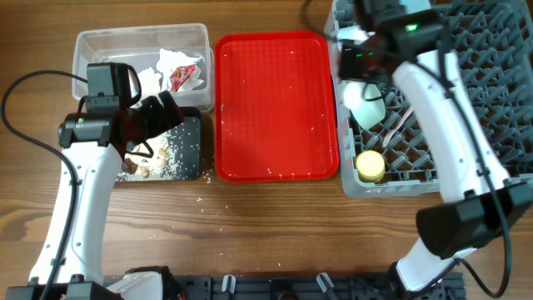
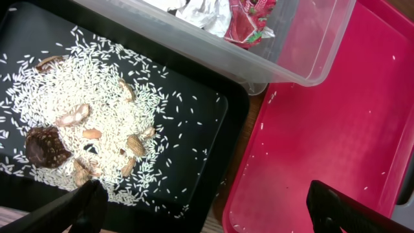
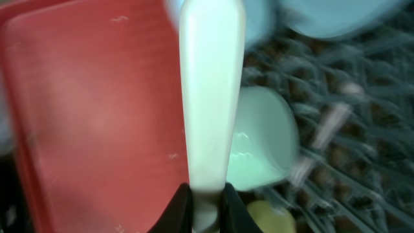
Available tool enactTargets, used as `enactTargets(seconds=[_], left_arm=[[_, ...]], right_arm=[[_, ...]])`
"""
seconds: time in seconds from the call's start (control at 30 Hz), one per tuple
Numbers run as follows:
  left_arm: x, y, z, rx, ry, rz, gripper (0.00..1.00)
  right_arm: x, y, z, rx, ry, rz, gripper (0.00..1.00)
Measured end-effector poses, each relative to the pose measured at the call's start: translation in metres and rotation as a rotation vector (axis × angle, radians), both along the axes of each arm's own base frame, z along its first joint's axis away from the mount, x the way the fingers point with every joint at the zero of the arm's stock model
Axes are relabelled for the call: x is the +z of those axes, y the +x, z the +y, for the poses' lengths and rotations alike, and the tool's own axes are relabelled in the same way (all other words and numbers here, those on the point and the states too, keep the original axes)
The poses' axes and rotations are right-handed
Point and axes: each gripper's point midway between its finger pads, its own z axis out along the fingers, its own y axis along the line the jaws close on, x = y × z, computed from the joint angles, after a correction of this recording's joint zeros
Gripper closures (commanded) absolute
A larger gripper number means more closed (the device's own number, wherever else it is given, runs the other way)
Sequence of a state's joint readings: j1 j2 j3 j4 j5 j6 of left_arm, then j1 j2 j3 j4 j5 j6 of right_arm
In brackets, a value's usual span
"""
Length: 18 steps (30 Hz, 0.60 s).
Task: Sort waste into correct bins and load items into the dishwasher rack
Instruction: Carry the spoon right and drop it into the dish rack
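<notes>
Right gripper (image 3: 206, 194): clamped on one end of utensil (image 3: 210, 84); spoon or fork, cannot tell. Long axis runs straight out from the fingers. Rack (image 3: 362, 129) lies below and rightward, bowl (image 3: 262, 139) under the tip; red tray (image 3: 90, 116) leftward. Left gripper (image 2: 207, 210): jaws apart, empty, above black tray (image 2: 200, 129); the nearer arm.

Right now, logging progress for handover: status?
Left fingers open, empty, over black tray. Right fingers shut on white utensil at rack edge. Pale bowl close beneath it.
</notes>
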State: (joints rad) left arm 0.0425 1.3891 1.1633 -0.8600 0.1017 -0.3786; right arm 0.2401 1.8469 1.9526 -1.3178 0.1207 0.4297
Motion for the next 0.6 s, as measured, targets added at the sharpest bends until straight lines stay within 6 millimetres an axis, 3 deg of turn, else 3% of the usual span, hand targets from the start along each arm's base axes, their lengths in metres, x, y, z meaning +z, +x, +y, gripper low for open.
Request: enactTargets(seconds=[0.13,0.2,0.27,0.37,0.47,0.6], left_arm=[[0.000,0.000,0.000,0.000,0.000,0.000,0.00],[0.000,0.000,0.000,0.000,0.000,0.000,0.00],[0.000,0.000,0.000,0.000,0.000,0.000,0.00],[0.000,0.000,0.000,0.000,0.000,0.000,0.00],[0.000,0.000,0.000,0.000,0.000,-0.002,0.00],[0.000,0.000,0.000,0.000,0.000,0.000,0.00]], right_arm=[[-0.011,-0.001,-0.079,-0.296,-0.013,0.030,0.96],[-0.026,-0.006,-0.109,-0.404,-0.009,0.058,0.96],[-0.044,-0.007,-0.126,-0.470,0.001,0.070,0.96],[-0.083,-0.010,-0.129,-0.501,0.025,0.104,0.83],[-0.108,-0.018,-0.124,-0.498,0.040,0.141,0.68],[-0.115,-0.019,-0.122,-0.502,0.053,0.148,0.66]])
